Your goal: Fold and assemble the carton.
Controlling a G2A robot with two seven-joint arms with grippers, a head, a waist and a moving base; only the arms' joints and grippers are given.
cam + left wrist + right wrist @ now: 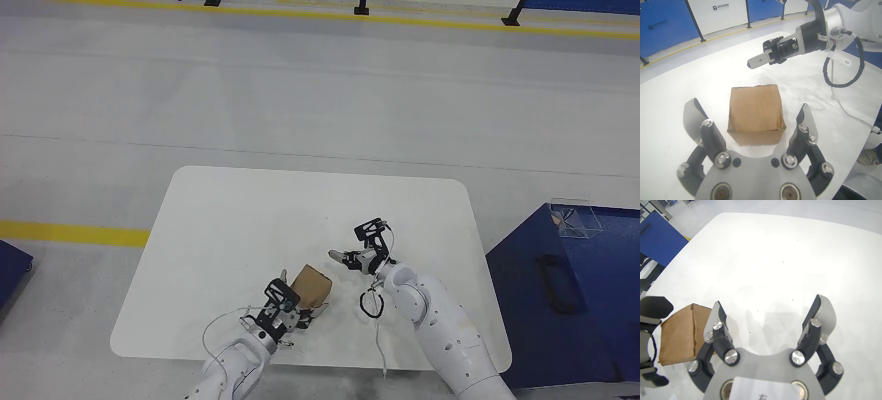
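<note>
Left fingers (693, 113) are spread wide with nothing in them, one on either side of the carton (755, 111), and white table shows between each finger and the cardboard. Right fingers (822, 309) are just as wide and just as empty, hanging over bare table (300, 200) near the carton, off its right side toward the table's middle. The brown carton sits boxed up by the table's front edge, a little left of centre, and its length seems to run away from the left fingers toward the far right corner.
</note>
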